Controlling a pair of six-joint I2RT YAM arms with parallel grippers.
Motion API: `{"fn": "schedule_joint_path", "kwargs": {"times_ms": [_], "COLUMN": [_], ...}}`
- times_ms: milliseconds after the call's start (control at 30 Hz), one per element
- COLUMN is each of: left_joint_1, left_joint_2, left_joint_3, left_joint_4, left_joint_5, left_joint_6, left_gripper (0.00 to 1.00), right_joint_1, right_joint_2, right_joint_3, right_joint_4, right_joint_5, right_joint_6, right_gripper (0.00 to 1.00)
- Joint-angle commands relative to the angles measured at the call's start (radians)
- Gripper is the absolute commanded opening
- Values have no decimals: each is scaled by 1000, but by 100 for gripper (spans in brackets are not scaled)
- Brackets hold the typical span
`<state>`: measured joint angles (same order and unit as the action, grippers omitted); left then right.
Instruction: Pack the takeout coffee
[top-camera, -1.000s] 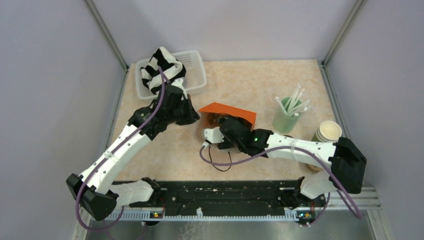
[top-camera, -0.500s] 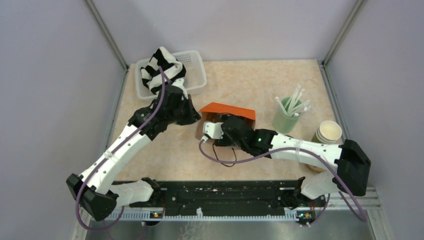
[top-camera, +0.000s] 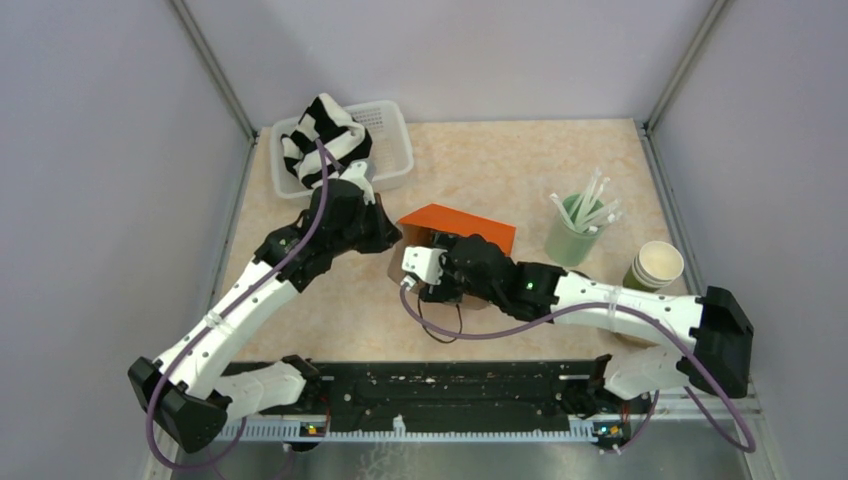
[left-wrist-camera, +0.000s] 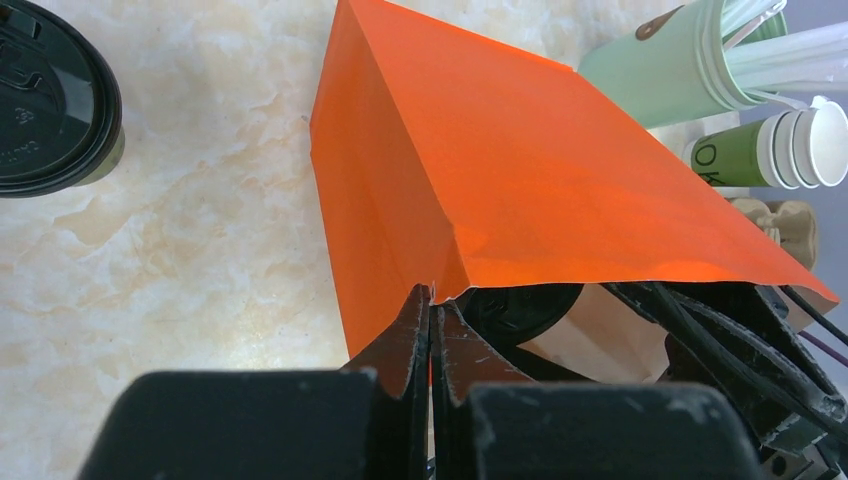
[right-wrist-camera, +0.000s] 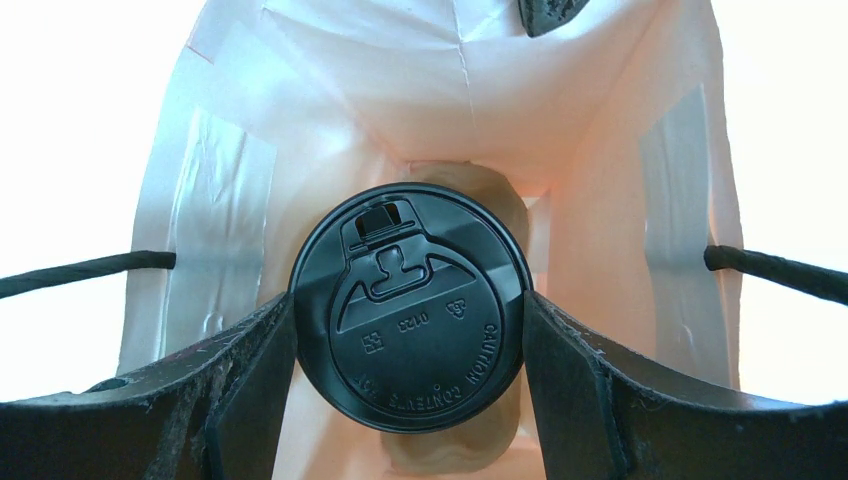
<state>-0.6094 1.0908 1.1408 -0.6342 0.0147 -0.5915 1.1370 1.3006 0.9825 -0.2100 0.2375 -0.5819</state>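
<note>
An orange paper bag (top-camera: 462, 221) stands tilted in the middle of the table, its pale inside (right-wrist-camera: 450, 90) facing my right wrist camera. My left gripper (left-wrist-camera: 431, 300) is shut on the bag's upper mouth edge (left-wrist-camera: 520, 190) and holds it open. My right gripper (right-wrist-camera: 408, 298) reaches into the bag, jaws pressed on both sides of a takeout coffee cup with a black lid (right-wrist-camera: 410, 345). That lid also shows under the bag's edge (left-wrist-camera: 520, 308). Another lidded dark green cup (left-wrist-camera: 50, 95) stands on the table beside the bag.
A pale mint tumbler of white straws (top-camera: 572, 238) and a stack of green paper cups (top-camera: 655, 265) stand right of the bag. A white basket (top-camera: 392, 150) with a striped cloth (top-camera: 320, 135) sits at the back left. Walls close three sides.
My right arm has stretched leftward, raising the lidded cup a little at the bag's mouth. The left gripper has kept its hold on the bag's edge, shifting only slightly.
</note>
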Motion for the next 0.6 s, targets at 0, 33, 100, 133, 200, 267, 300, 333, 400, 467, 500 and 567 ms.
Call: {"fn": "schedule_joint_path", "kwargs": {"times_ms": [0,33,100,133,200,267,300,333,400,467,500,567], "left_joint_1": [-2,-2,-2,-3,-1,-2,-2,-2,-2,-2,-1,-2], "left_joint_2": [-19,-17,-12,-10,-5,2,3,5,3,3,3,5], "left_joint_3": [-3,2,10,13,21,34,38,42,43,46,51,61], "left_joint_4": [62,59,57,58,61,55,52,49,51,54,53,49], "left_joint_5": [13,15,19,24,34,35,31,28,25,23,22,17], "left_joint_6": [18,19,14,11,7,7,9,10,10,10,12,14], "left_gripper": [0,0,0,0,0,0,0,0,0,0,0,0], "right_joint_1": [12,11,-1,-6,-13,-14,-14,-14,-14,-14,-14,-14], "right_joint_2": [4,27,82,111,175,212,212,196,143,79,58,32], "right_joint_3": [-18,-35,-72,-86,-84,-30,1,21,41,43,44,56], "right_joint_4": [58,83,142,161,201,197,176,153,122,100,80,32], "right_joint_5": [-30,12,54,67,144,205,204,185,108,54,38,26], "right_joint_6": [7,-6,-47,-71,-102,-121,-120,-114,-104,-84,-78,-62], "right_gripper": [48,48,48,48,48,46,45,45,46,48,49,49]}}
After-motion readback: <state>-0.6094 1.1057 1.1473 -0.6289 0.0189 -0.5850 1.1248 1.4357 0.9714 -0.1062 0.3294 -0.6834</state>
